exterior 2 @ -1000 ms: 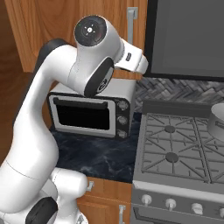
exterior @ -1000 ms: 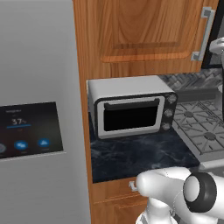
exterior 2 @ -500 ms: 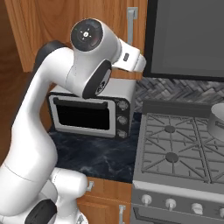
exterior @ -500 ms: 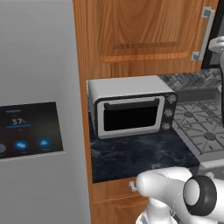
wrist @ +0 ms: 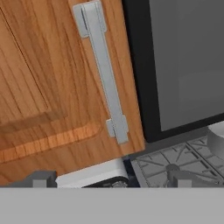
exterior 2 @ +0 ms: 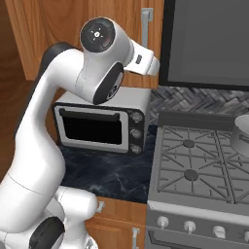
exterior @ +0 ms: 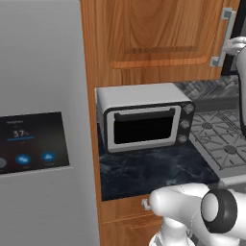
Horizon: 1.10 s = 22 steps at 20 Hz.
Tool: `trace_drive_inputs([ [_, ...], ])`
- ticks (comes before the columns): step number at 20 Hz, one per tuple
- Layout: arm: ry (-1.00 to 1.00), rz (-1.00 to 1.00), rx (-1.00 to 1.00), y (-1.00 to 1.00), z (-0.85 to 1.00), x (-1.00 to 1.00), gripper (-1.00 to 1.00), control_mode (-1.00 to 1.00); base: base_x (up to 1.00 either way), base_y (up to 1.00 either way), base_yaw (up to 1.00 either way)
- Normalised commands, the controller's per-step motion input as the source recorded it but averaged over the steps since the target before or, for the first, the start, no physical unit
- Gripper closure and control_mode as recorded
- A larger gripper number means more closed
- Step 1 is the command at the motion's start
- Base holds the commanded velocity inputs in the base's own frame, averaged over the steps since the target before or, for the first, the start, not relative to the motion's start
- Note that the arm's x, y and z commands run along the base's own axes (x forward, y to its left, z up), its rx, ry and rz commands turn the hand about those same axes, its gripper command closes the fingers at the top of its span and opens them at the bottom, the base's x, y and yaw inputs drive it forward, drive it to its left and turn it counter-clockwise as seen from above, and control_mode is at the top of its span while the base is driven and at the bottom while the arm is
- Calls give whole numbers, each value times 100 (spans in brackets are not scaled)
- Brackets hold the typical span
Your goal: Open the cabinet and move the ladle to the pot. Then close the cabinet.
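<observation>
Dark marble counter (exterior: 144, 170) carries the silver toaster oven (exterior: 144, 120), beside the stove (exterior 2: 199, 165)

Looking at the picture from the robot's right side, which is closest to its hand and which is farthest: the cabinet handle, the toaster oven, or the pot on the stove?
Judged from the hand end of the arm near the cabinet in the right base view:
1. The cabinet handle, just above and beside the hand, on the closed door.
2. The toaster oven, below on the dark counter.
3. The pot, farthest, at the stove's right edge.
</observation>
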Motion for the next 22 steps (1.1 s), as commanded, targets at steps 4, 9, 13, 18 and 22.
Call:
trace_drive_inputs([
  [4,0,2,1,0,0,42,-100,-100,0,0,0],
  [9,0,1,2,0,0,50,-100,-100,0,0,0],
  [13,0,0,1,-13,1,41,-100,-100,0,0,0],
  [18,0,0,0,-20,2,27,-100,-100,0,0,0],
  [22,0,0,1,-11,0,37,-100,-100,0,0,0],
])
